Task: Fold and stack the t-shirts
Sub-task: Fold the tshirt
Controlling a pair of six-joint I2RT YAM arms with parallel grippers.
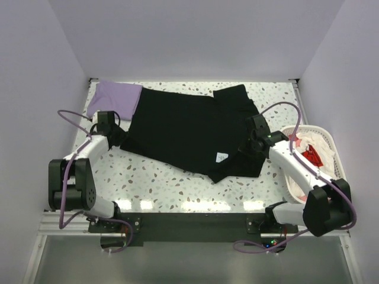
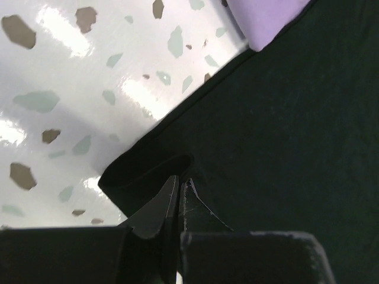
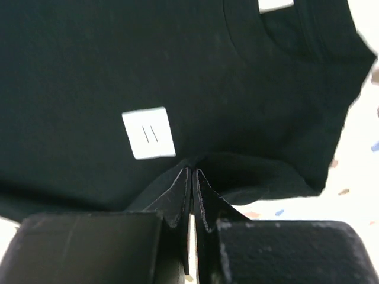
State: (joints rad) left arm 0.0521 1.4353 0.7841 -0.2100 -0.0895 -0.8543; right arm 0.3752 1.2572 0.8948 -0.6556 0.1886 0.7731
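**A:** Count, left to right?

**B:** Two arms, two grippers, two t-shirts, one basket. Upper left of the overhead view: one pale lavender cloth t-shirt (image 1: 112,97), lying on the glossy white speckled tabletop (image 1: 154,177). Its right edge touches the second shirt. Which lies on top I cannot tell.

**A:** Left gripper?

**B:** Left gripper (image 1: 121,137) sits just below the lavender shirt, at the left edge of the one plain black cloth t-shirt (image 1: 183,130). In its wrist view the fingers (image 2: 163,204) are pressed together and pinch a raised fold of the black cloth at the hem. A corner of lavender shows at the top of that frame.

**A:** The black shirt itself?

**B:** Spread across the middle of the table, from the lavender shirt almost to the basket, a little rumpled on its right side. One small white label (image 1: 221,157) shows overhead, lower right on the cloth.

**A:** Right gripper?

**B:** Right gripper (image 1: 249,142) is at the black shirt's right side, over the cloth. In its wrist view the fingers (image 3: 177,195) are closed tight on a gathered bit of black fabric. Two white tags show there: one square tag with two short dark marks, left of centre, and one at the neckline, cut by the top edge.

**A:** Far right?

**B:** One white plastic basket (image 1: 314,127), right edge of the frame, behind the right arm. Inside are one red garment (image 1: 312,157) and some white cloth (image 1: 299,142). The number of pieces is not countable.
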